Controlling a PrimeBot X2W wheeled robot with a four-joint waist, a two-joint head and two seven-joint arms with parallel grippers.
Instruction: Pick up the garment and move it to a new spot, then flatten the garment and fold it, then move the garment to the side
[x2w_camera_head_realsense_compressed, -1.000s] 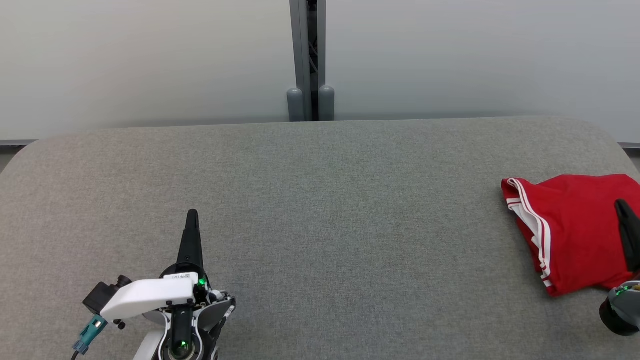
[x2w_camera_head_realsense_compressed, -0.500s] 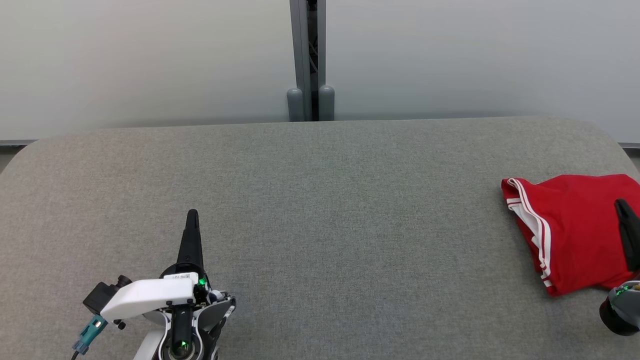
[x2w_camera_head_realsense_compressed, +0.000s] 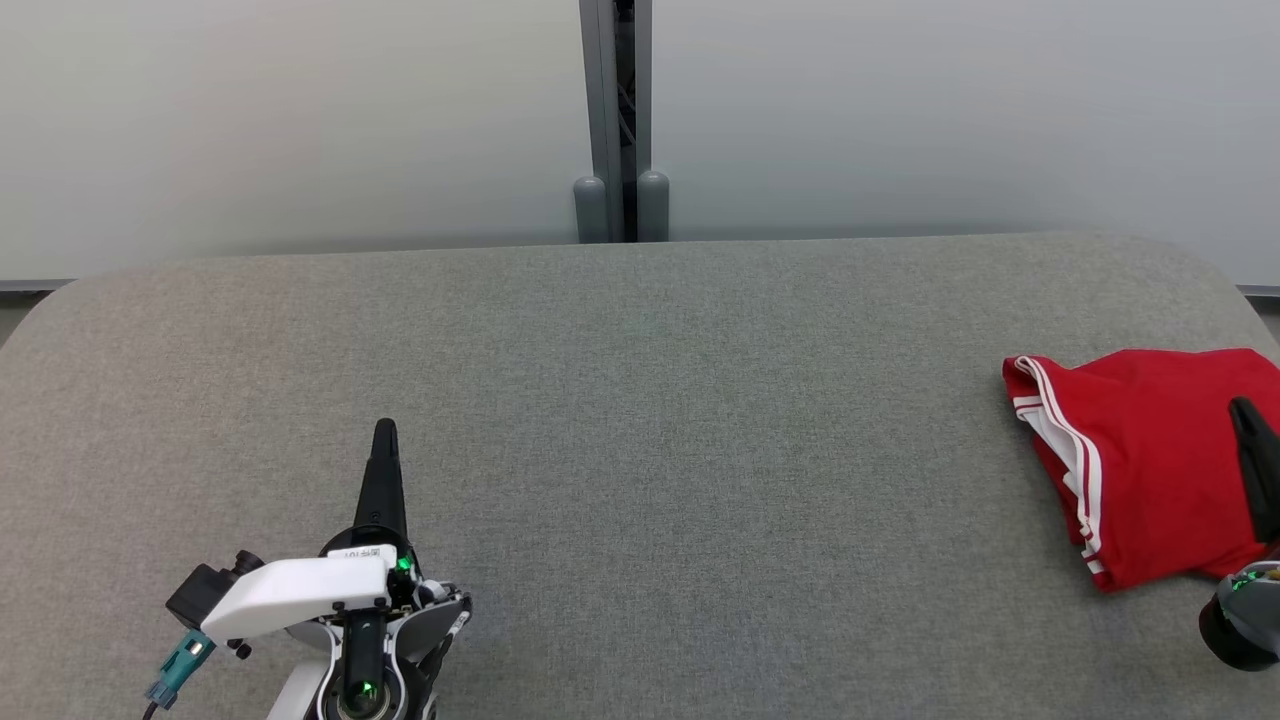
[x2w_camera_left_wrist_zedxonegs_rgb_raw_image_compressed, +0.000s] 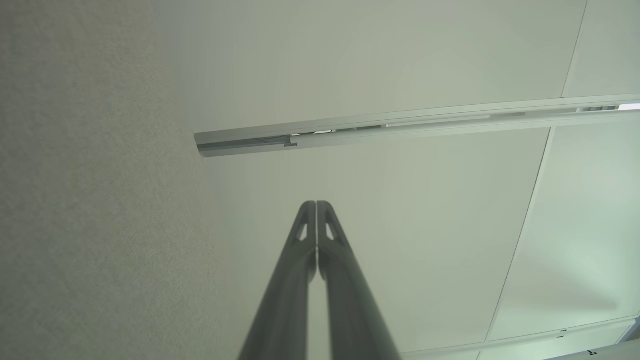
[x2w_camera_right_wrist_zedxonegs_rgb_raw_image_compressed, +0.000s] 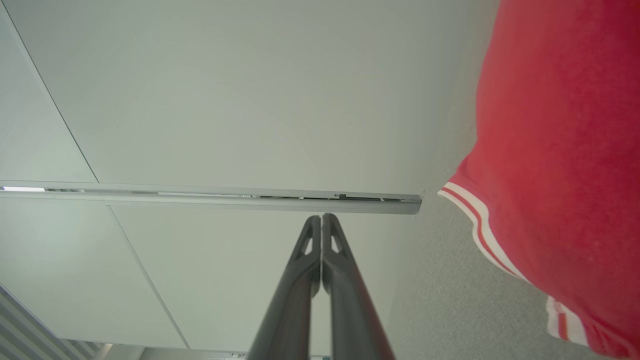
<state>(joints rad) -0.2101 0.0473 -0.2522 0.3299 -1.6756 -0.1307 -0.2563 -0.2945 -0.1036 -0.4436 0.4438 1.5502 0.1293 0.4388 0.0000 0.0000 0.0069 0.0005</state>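
Garment (x2w_camera_head_realsense_compressed: 1150, 450), folded red fabric with white-and-red striped trim along its edge, not gripped. Right gripper (x2w_camera_head_realsense_compressed: 1243, 410): two long dark fingers pressed together, nothing between them, tip over garment's right part in head view; cannot tell if touching. Left gripper (x2w_camera_head_realsense_compressed: 385, 430): fingers likewise together, empty, above bare surface. Outward: garment lies at right end of grey fabric-covered table (x2w_camera_head_realsense_compressed: 640, 400), well apart from left gripper. Beyond table: pale wall panels (x2w_camera_head_realsense_compressed: 300, 120), grey vertical post (x2w_camera_head_realsense_compressed: 612, 120).
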